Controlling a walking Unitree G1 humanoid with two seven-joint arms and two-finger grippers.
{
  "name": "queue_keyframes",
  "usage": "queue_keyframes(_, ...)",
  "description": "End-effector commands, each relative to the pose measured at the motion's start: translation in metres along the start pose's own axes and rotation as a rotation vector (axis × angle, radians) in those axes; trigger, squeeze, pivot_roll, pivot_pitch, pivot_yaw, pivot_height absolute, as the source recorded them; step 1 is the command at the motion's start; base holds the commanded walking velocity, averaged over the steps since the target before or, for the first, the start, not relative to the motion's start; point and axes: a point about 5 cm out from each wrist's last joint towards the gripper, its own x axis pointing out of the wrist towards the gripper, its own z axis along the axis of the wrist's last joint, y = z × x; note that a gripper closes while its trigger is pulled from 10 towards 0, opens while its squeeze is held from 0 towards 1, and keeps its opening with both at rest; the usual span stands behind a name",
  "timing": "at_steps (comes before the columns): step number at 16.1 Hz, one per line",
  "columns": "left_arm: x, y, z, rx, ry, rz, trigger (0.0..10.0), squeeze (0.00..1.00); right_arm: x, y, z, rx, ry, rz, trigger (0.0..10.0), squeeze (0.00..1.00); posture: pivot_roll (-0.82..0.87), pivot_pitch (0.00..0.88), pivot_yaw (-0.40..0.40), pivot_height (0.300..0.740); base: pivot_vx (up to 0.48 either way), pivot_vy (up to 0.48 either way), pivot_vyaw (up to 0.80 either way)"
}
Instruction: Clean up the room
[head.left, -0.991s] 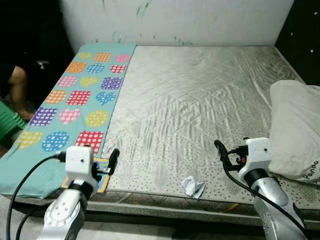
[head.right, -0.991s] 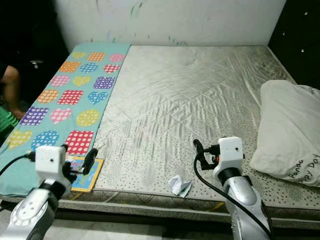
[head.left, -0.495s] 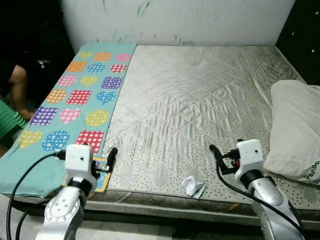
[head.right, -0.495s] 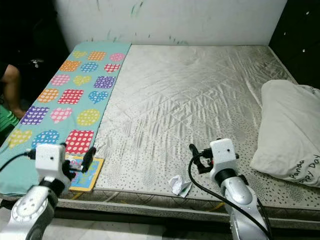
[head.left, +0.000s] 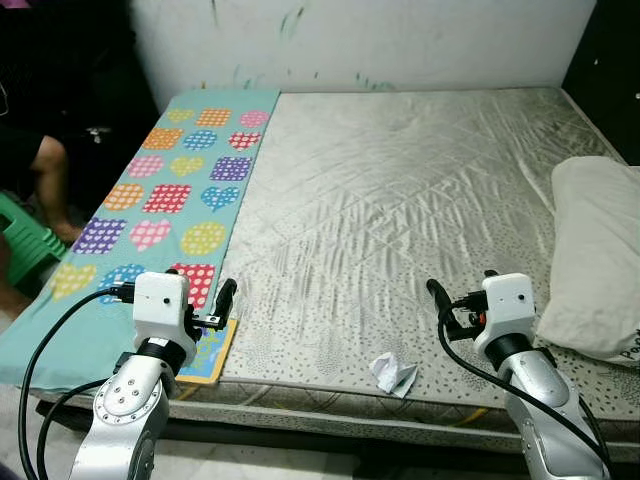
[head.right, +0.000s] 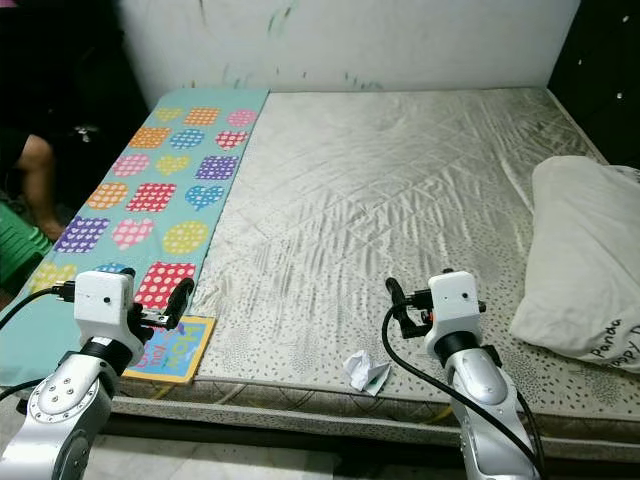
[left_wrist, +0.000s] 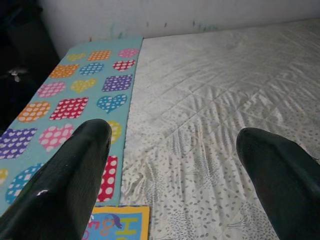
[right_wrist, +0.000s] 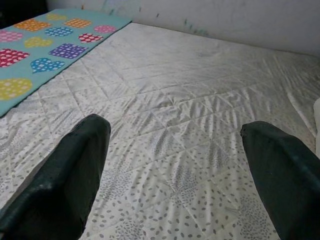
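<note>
Bare mattress (head.left: 400, 190) carried crumpled paper (head.left: 393, 374) at its near edge. Right hand (head.left: 437, 297) had pulled slightly back from it since 0.5 s earlier, fingers wide apart, empty; left hand (head.left: 224, 298) likewise, so pickup judged pending.

Head cameras look down over the mattress (head.left: 400, 200); wrist cameras skim low across it.

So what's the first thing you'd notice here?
Probably the turquoise blanket with colourful dotted hearts and squares, lying along the left side of the big grey mattress. Next, the crumpled white paper near the front edge, between the open left hand and open right hand, and the white pillow on the right.
</note>
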Motion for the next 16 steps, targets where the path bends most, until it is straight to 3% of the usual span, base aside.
queue_keyframes(1, 0.001, 0.004, -0.001, -0.005, 0.001, 0.034, 10.0, 0.0, 0.004, 0.005, 0.004, 0.009, -0.021, 0.042, 10.0, 0.0, -0.19, 0.008, 0.027, 0.74, 0.0, 0.0, 0.0)
queue_keyframes(2, -0.005, 0.0, -0.007, -0.056, 0.013, 0.071, 10.0, 0.0, 0.001, 0.008, 0.003, -0.016, 0.001, 0.133, 10.0, 0.0, -0.19, 0.012, 0.009, 0.74, 0.0, 0.0, 0.0)
queue_keyframes(5, -0.014, -0.002, -0.015, -0.077, 0.038, 0.093, 10.0, 0.0, -0.013, -0.001, -0.005, -0.037, 0.039, 0.157, 10.0, 0.0, -0.2, 0.021, -0.013, 0.74, 0.0, 0.0, 0.0)
queue_keyframes(16, 0.001, -0.007, -0.012, -0.085, 0.034, 0.042, 10.0, 0.0, -0.024, -0.001, -0.004, -0.004, 0.017, 0.136, 10.0, 0.0, -0.27, 0.035, 0.048, 0.74, 0.0, 0.0, 0.0)
